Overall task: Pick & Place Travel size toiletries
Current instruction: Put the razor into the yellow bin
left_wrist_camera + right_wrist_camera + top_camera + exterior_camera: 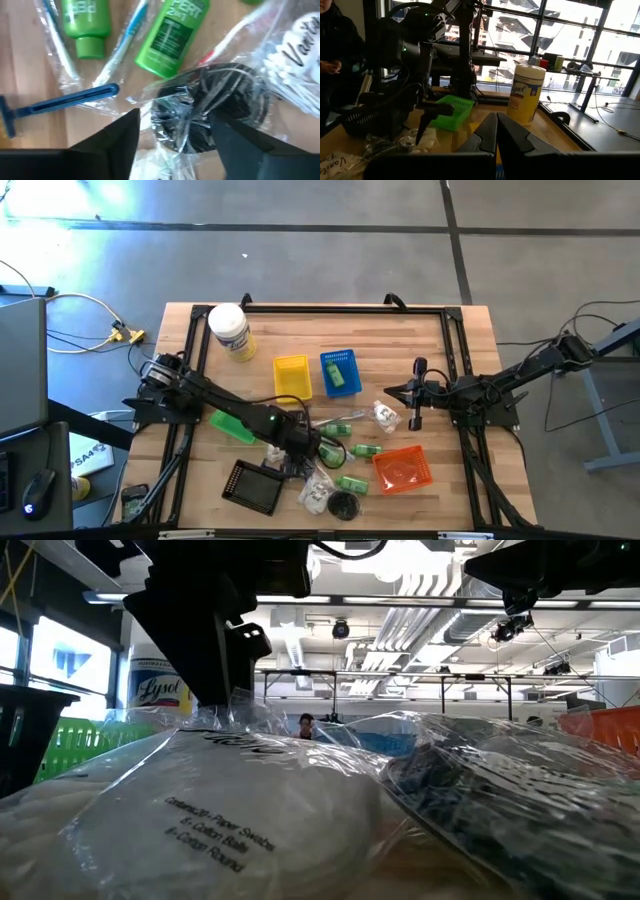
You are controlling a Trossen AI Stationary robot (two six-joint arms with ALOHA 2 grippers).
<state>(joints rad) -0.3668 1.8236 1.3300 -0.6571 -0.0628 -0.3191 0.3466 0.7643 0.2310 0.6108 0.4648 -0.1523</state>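
My left gripper (175, 137) (302, 450) stands open, pointing steeply down over the toiletries heaped at the table's near middle. Between its fingers lies a crinkled clear packet with black contents (210, 100). Beyond it lie two green bottles (172, 35) (85, 22), a blue razor, toothbrushes in long clear packets (65, 102) and a packet of cotton swabs (295, 55). All of these rest flat on the wood. Another green bottle (341, 379) lies in the blue basket (340, 360). My right gripper (496, 131) (415, 392) waits shut and level at the table's right. My left gripper's open fingers (120, 142) stand on either side of the black-filled packet's near end (175, 125), coming from above and slanting down. The packet lies on the table. I cannot tell whether either finger touches its plastic.
A black tray (255, 485), a green basket (232, 427), a yellow basket (292, 376) and an orange basket (402, 470) ring the pile. A white jar with a yellow label (230, 330) stands at the far left. A cotton packet (220, 820) fills the low view's foreground. A person (335, 45) stands beyond the table.
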